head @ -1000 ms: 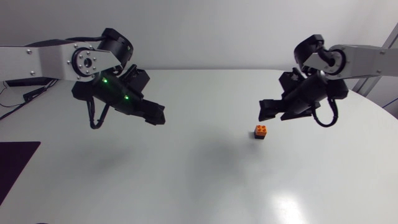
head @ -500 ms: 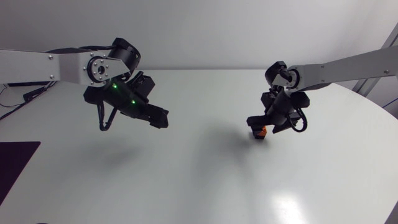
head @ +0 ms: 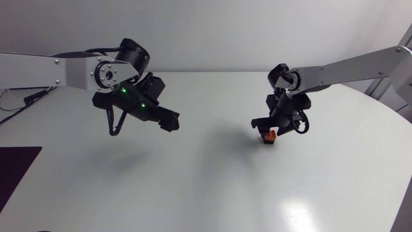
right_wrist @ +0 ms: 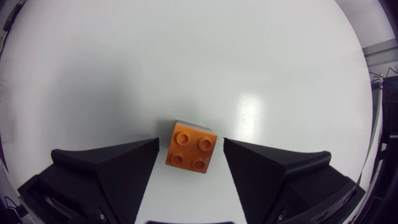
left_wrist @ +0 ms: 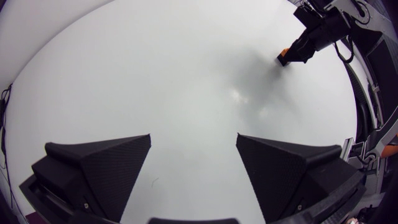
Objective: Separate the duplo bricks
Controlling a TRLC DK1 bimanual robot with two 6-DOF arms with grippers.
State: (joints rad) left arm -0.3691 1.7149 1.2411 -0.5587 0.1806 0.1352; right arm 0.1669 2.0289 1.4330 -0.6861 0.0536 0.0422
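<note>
Head view: The left arm enters from the left side. The left gripper (head: 168, 121) hangs above the white table (head: 193, 187), well apart from the duplo bricks (head: 271, 136). The bricks stand joined as one small stack on the table, right of centre, with orange on top and a darker layer beneath. The right arm enters from the right side. The right gripper (head: 267, 129) is directly over the stack and partly covers it. Its finger spread cannot be judged from here.

Left wrist view: The left gripper (left_wrist: 193, 138) has its fingers spread wide, with nothing between them but bare table. Far ahead, the right gripper (left_wrist: 305, 46) sits over the duplo bricks (left_wrist: 283, 53), which show only as an orange sliver.

Right wrist view: The right gripper (right_wrist: 191, 142) is spread apart, one finger on each side of the duplo bricks (right_wrist: 191, 147). A narrow strip of table shows between each finger and the stack, so it grips nothing. The four-stud orange top faces the camera.
</note>
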